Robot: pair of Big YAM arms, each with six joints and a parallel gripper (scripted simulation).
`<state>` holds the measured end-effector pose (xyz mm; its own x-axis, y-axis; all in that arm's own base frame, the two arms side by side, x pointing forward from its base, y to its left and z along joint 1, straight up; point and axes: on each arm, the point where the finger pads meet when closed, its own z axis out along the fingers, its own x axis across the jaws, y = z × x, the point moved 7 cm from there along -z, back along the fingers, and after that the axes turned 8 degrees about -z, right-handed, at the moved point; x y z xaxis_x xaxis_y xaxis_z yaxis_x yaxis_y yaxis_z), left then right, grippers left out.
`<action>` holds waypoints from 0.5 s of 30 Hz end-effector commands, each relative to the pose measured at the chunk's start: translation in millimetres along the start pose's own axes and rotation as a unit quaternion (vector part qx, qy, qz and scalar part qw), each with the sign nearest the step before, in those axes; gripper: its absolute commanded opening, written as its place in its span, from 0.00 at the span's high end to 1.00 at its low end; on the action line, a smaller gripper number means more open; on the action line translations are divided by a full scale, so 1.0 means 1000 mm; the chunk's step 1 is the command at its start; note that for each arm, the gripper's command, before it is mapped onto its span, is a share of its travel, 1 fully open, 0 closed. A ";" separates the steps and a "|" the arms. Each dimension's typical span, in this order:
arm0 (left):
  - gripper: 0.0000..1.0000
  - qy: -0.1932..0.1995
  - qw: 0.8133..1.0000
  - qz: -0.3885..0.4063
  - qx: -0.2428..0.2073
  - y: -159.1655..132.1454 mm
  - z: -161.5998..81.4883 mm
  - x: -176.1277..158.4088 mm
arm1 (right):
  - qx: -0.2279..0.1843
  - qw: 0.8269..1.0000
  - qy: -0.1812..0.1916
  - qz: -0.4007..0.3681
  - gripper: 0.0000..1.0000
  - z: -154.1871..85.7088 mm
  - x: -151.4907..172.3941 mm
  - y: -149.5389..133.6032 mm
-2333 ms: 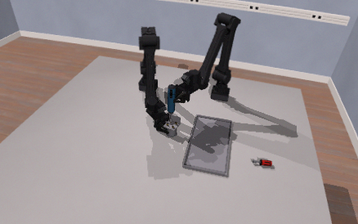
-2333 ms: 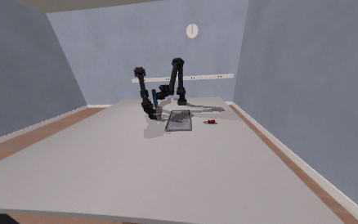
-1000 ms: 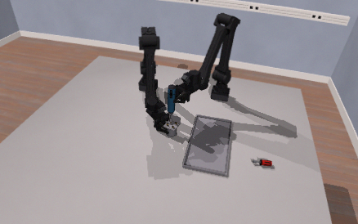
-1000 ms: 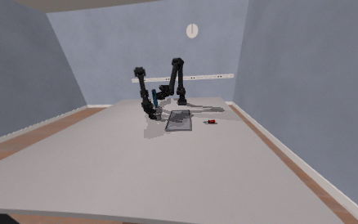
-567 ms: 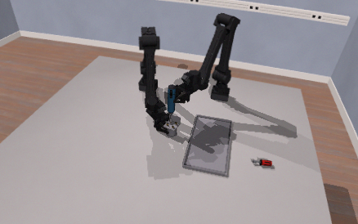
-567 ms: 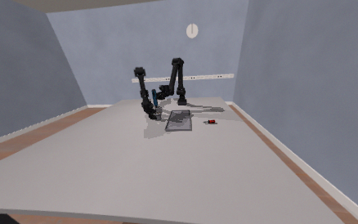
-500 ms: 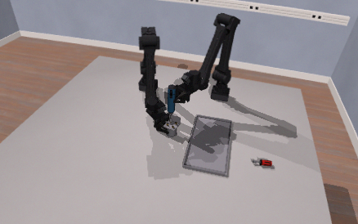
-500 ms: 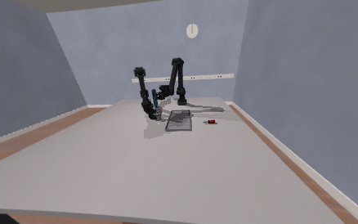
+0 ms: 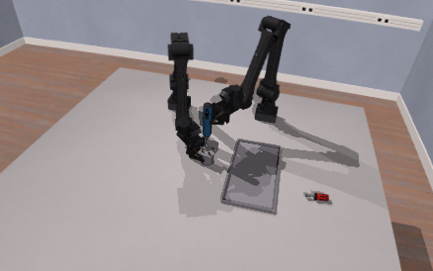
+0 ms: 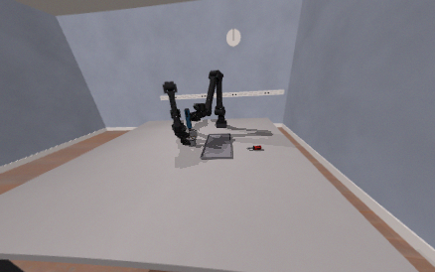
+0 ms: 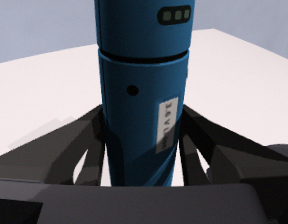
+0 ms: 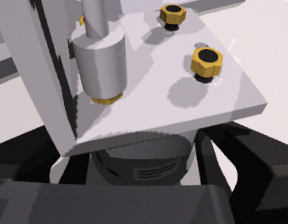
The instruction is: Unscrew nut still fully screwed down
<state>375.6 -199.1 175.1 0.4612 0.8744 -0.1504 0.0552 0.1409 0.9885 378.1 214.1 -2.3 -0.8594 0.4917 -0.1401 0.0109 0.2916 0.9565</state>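
The dark blue nut driver stands upright over the joint module. My left gripper is shut on its barrel. In the right wrist view the driver's grey socket sits down over a yellow nut on the grey bracket. Three other yellow nuts stand raised on their studs. My right gripper is shut on the module's dark body below the bracket. The module stands on the table.
A flat grey tray lies just right of the module. A small red-handled tool lies further right on the table. Both arm bases stand behind the module.
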 end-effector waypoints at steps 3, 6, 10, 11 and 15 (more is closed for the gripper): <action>0.58 -0.007 1.000 -0.003 -0.019 0.007 0.003 -0.006 | -0.005 1.000 -0.002 -0.002 0.41 0.003 -0.003 0.004; 0.58 -0.003 1.000 -0.001 -0.019 0.010 0.006 -0.002 | -0.005 1.000 -0.002 -0.002 0.41 0.003 -0.003 0.004; 0.58 -0.003 1.000 -0.001 -0.019 0.010 0.006 -0.002 | -0.005 1.000 -0.002 -0.002 0.41 0.003 -0.003 0.004; 0.58 -0.003 1.000 -0.001 -0.019 0.010 0.006 -0.002 | -0.005 1.000 -0.002 -0.002 0.41 0.003 -0.003 0.004; 0.58 -0.003 1.000 -0.001 -0.019 0.010 0.006 -0.002 | -0.005 1.000 -0.002 -0.002 0.41 0.003 -0.003 0.004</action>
<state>375.6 -199.1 175.0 0.4613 0.8744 -0.1504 0.0548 0.1412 0.9885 378.1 214.1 -2.3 -0.8594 0.4917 -0.1401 0.0109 0.2916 0.9565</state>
